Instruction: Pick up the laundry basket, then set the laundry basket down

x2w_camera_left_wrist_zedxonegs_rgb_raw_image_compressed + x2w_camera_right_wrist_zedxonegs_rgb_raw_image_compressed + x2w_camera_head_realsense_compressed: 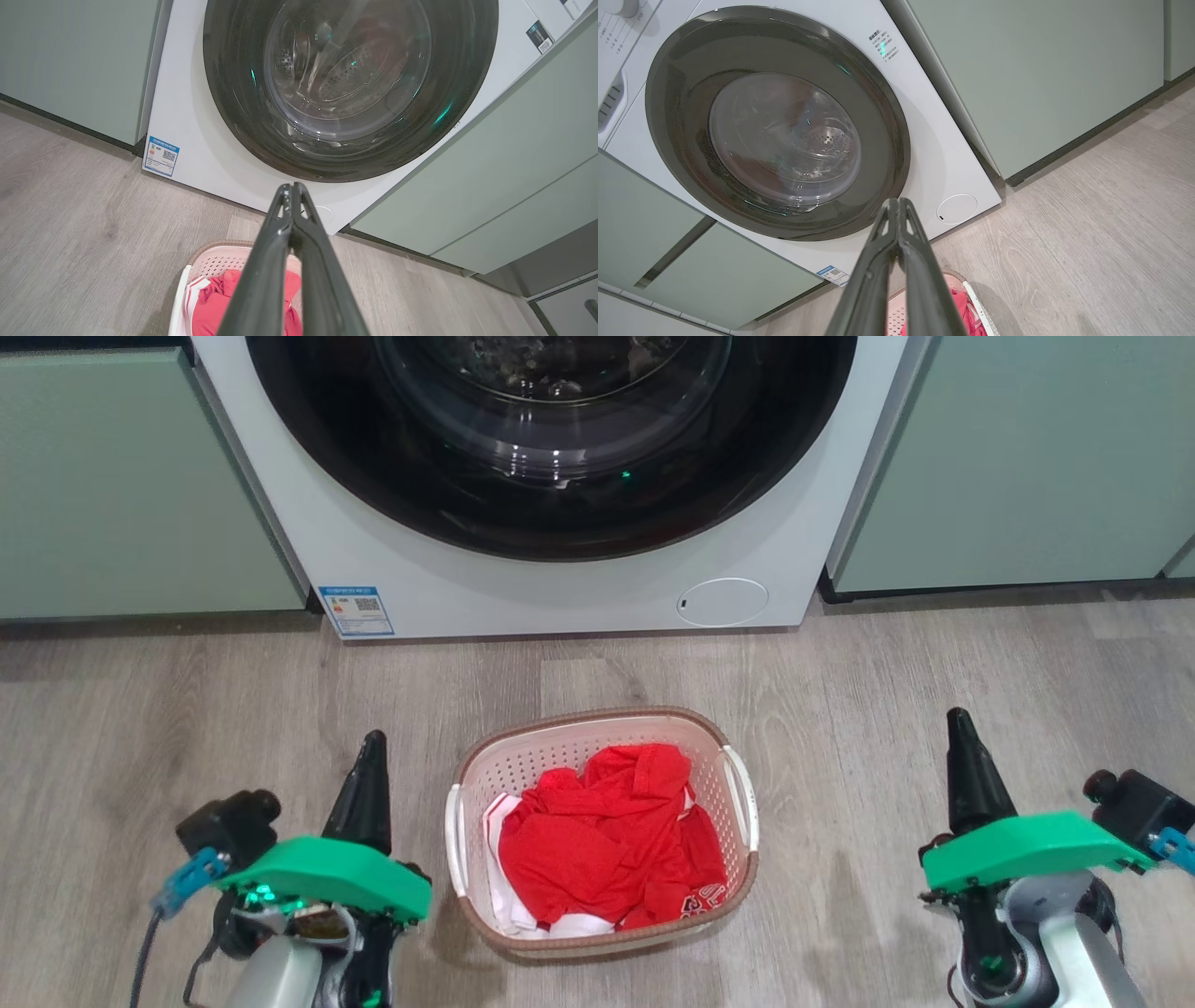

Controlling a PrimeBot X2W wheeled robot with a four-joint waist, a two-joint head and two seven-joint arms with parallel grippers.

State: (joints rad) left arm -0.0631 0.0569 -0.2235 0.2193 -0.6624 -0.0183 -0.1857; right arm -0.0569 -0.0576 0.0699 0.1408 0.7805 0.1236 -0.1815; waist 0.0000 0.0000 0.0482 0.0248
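Two grippers sit nearest, low in the head view, each with its fingers closed tip to tip and holding nothing; the left gripper (372, 747) is just beside the laundry basket (519, 767), the right gripper (960, 723) well apart from it on the other side; between them the basket stands on the wooden floor (187, 691), touched by neither gripper, its white handles at the sides; a crumpled red garment (607, 840) over some white cloth lies inside; beyond stands the white washing machine (560, 602), its dark round door closed; pale green cabinets (121, 476) flank it on both sides.
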